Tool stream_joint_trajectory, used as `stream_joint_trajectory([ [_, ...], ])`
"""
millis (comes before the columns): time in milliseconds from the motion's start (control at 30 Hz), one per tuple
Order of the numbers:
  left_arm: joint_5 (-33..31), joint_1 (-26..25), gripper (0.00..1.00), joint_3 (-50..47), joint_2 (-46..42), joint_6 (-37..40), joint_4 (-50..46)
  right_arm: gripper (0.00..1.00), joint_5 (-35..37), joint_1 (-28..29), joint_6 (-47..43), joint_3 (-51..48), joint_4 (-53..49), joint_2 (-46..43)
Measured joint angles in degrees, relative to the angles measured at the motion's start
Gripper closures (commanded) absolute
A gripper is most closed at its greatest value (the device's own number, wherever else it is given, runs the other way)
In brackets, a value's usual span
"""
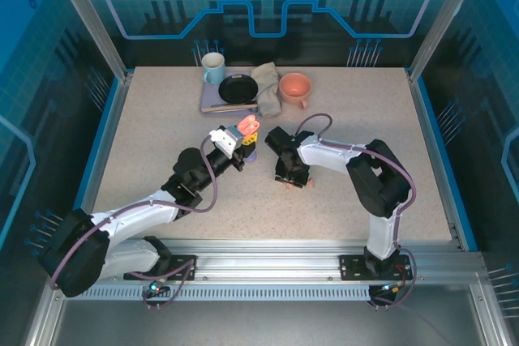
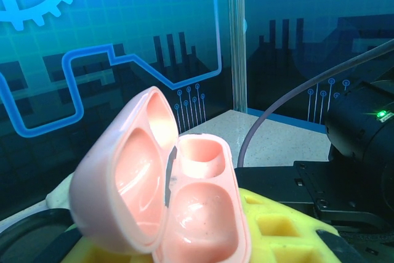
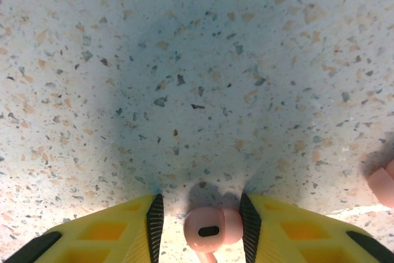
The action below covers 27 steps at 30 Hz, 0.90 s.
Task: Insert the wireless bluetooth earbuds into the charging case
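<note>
Here the left gripper [image 1: 237,142] reaches toward the middle of the table [image 1: 162,119] and is closed on the pink charging case [image 1: 247,127], holding it up off the surface with the lid swung open. In the left wrist view the case [image 2: 197,214] stands between the gripper's yellow fingers [image 2: 277,229]. Its lid tilts away to the left, and the two moulded wells in the base are both bare and glossy. Past the case in that view, the black body of the other arm with its cable [image 2: 289,100] is near on the right.

The right gripper [image 1: 292,180] points down at the table just to the right of the case. Its wrist view shows the yellow fingers [image 3: 117,235] standing either side of a pink earbud [image 3: 209,229], which lies between the black pads. The earbud touches or nearly touches the right pad, and a gap remains beside the left one, so the jaws are parted around it rather than clamped. Whether it rests on the speckled table [image 3: 197,60] or hangs just above it I cannot tell. A second pink earbud [image 3: 385,186] shows at the right edge of that view, on the table and well apart from the first.

At the far edge of the table a pale mug [image 1: 213,66], a black pan [image 1: 238,88], a grey cloth [image 1: 266,87] and a salmon cup [image 1: 294,87] are clustered together, away from both grippers.
</note>
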Motion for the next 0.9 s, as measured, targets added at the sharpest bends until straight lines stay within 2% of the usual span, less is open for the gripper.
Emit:
stream_joint_trajectory([
  [667, 0.02, 0.17, 1.0, 0.0, 0.0, -0.04, 0.0, 0.57, -0.26, 0.76, 3.72, -0.11, -0.68, -0.02],
  [900, 0.02, 0.17, 1.0, 0.0, 0.0, -0.04, -0.02, 0.6, -0.2, 0.74, 4.76, -0.04, -0.76, 0.15],
])
